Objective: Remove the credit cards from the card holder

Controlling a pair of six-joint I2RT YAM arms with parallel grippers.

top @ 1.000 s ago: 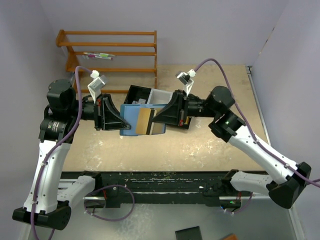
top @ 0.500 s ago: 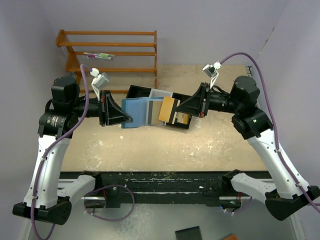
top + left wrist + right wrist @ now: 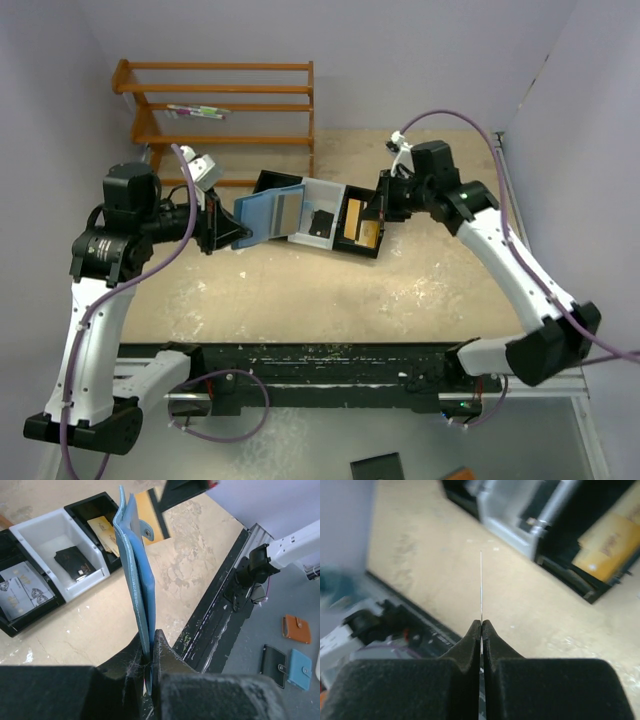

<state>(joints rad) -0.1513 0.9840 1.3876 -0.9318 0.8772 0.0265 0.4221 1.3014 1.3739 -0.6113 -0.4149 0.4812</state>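
Card holder (image 3: 141, 590) blue, leaves spread open; one edge in left pincer (image 3: 151, 641)

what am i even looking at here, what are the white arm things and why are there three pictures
These are two white robot arms bolted at the near edge of a table. The wide picture comes from a fixed camera above and behind them. The other two come from a camera on each wrist, looking along that arm's fingers. The left gripper is shut on a blue card holder, held up on edge above the table. The right gripper pinches a thin card, seen edge-on, by a three-part tray. The tray holds a black card, a gold-tan card and grey patterned ones. A wooden rack stands at the back.
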